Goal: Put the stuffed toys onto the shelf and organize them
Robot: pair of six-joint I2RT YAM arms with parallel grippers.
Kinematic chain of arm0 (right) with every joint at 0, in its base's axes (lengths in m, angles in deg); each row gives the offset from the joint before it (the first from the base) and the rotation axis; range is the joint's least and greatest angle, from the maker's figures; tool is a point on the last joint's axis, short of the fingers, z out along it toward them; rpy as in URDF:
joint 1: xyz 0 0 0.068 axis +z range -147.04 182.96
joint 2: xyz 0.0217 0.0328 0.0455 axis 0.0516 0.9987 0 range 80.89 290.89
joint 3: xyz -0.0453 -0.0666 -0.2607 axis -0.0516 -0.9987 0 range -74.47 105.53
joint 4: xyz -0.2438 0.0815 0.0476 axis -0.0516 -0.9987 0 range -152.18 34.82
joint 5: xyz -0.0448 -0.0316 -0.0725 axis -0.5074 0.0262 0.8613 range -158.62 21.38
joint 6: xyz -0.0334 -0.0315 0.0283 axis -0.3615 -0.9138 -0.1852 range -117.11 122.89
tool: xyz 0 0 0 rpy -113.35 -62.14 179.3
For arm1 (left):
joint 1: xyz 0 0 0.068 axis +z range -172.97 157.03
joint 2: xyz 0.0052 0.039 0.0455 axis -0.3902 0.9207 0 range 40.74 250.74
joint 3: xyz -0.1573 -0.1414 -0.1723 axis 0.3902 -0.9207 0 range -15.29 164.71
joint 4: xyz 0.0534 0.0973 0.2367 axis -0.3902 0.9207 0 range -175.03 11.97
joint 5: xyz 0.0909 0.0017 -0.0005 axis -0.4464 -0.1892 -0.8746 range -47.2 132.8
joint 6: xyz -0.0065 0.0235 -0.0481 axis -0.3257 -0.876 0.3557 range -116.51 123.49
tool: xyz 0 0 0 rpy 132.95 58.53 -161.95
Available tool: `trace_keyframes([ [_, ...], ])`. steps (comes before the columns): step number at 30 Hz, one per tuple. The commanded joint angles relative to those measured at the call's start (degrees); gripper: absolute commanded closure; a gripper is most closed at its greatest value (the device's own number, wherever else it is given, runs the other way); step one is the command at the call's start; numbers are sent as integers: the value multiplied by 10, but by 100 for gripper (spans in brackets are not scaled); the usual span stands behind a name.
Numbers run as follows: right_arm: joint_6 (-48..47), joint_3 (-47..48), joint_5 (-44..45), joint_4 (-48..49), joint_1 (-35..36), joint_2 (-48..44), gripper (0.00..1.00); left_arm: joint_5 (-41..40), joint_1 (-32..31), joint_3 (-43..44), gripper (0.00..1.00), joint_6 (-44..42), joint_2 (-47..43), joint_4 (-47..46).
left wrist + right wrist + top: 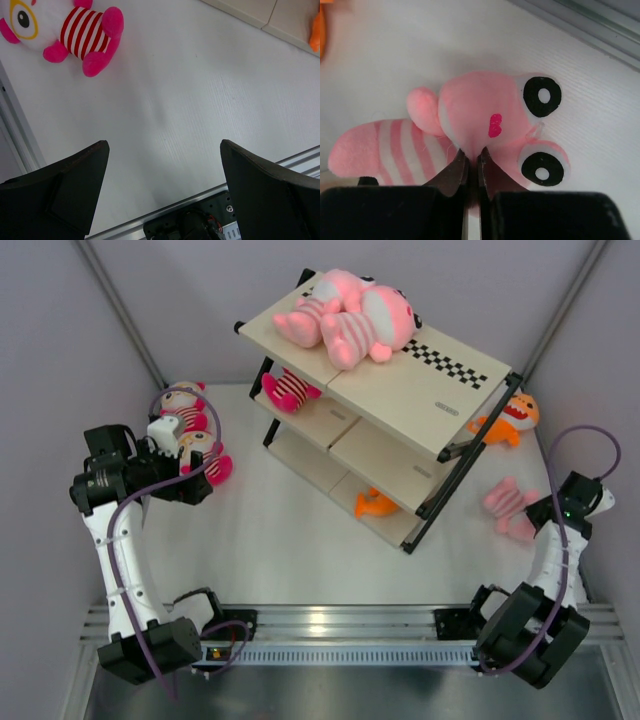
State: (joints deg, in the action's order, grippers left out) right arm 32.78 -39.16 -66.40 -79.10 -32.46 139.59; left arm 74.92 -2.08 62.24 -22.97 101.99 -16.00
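The pale-pink striped plush toy [485, 115] lies face-up on the white table [280, 540]. In the top view it sits at 4 o'clock from the cream three-tier shelf in a black frame [400, 390]. In the right wrist view its long axis runs 9-to-3 o'clock, with the head toward 3 and the striped body toward 9. The right gripper [471, 159] is pressed together, nipping plush at the head's 6 o'clock edge. The left gripper [164, 150] is spread wide above the table, holding nothing.
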Motion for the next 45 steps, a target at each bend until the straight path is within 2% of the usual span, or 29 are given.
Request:
trace_keyframes([
  [1,3,98,9,-23,0,-59,100,-4,-1,-2,1,-10,-6,-17],
  [5,-4,223,20,-52,3,-87,100,1,-1,-3,1,-4,-3,-17],
  [6,-6,286,17,-56,5,-83,100,0,-1,-5,1,-2,-4,-17],
  [8,-18,363,5,-91,11,-52,100,-6,-1,-18,1,-3,-10,-17],
  [9,-25,445,2,-103,16,-39,100,-9,-1,-23,1,-3,-11,-18],
  [11,-42,527,-8,-139,30,2,100,-15,-1,-42,1,-7,-10,-19],
  [12,-48,605,-12,-151,50,16,100,-17,-1,-48,1,-10,-11,-22],
  [14,-67,704,-55,-171,88,51,100,-26,-1,-70,1,-9,-22,-44],
  [17,-84,787,-132,-174,137,84,100,-32,-1,-107,1,3,-36,-82],
  [18,-84,802,-197,-172,143,91,100,-36,-1,-126,1,17,-38,-108],
  [22,-87,908,-287,-211,182,131,100,-72,-1,-160,1,47,-43,-152],
  [25,-94,920,-322,-227,227,135,100,-73,-1,-174,1,53,-57,-175],
  [30,-134,945,-287,-308,304,149,100,-71,-1,-173,1,55,-65,-180],
  [35,-187,963,-183,-364,438,168,100,-65,-1,-172,1,62,-65,-181],
  [39,-240,1066,-94,-449,554,254,100,-65,-1,-168,1,72,-66,-180],
  [45,-275,1032,-35,-443,575,214,100,-65,-1,-170,1,84,-57,-180],
])
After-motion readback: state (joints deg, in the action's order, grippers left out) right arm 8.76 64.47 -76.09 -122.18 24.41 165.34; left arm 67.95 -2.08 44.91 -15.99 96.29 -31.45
